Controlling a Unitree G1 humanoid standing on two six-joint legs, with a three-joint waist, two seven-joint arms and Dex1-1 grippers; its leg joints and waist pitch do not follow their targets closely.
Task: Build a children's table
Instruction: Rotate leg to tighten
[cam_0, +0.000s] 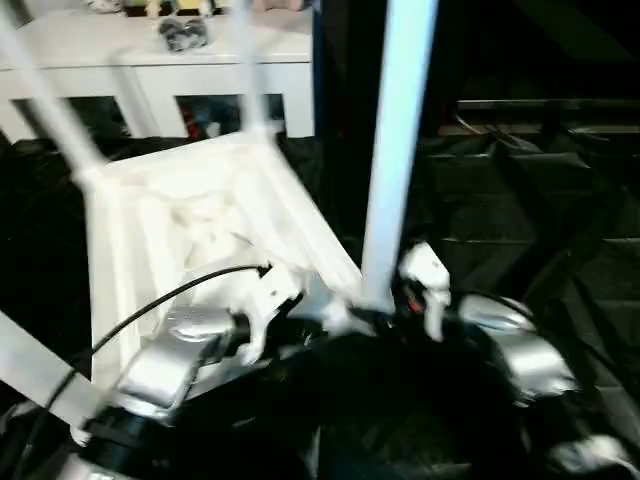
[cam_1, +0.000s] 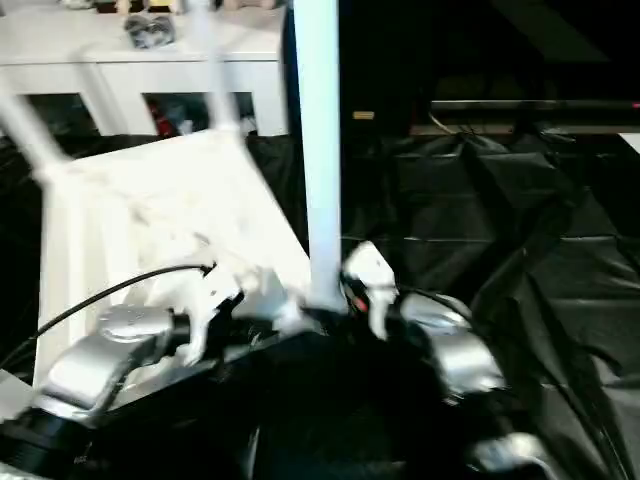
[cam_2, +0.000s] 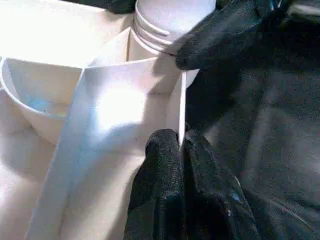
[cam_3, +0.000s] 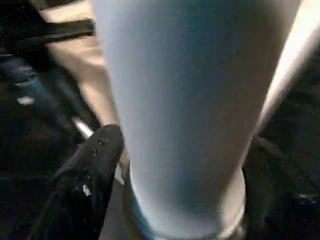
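The children's table's white tabletop (cam_0: 200, 210) lies tilted with its ribbed underside up. A long white leg (cam_0: 395, 150) stands upright in the near corner socket. Other legs (cam_0: 45, 100) (cam_0: 250, 70) rise from the far corners, and one more leg (cam_0: 30, 365) crosses the lower left. My left gripper (cam_2: 181, 142) is shut on a thin rim wall of the tabletop next to that socket. My right gripper (cam_3: 185, 150) is closed around the upright leg's base, with a black finger (cam_3: 95, 165) on either side of it. One right finger (cam_2: 215, 35) lies by the leg's ridged end.
A white cabinet (cam_0: 150, 60) stands behind the tabletop with a small dark object (cam_0: 182, 35) on top. Crumpled black sheeting (cam_1: 520, 250) covers the ground to the right. A black cable (cam_0: 150, 305) runs over my left forearm.
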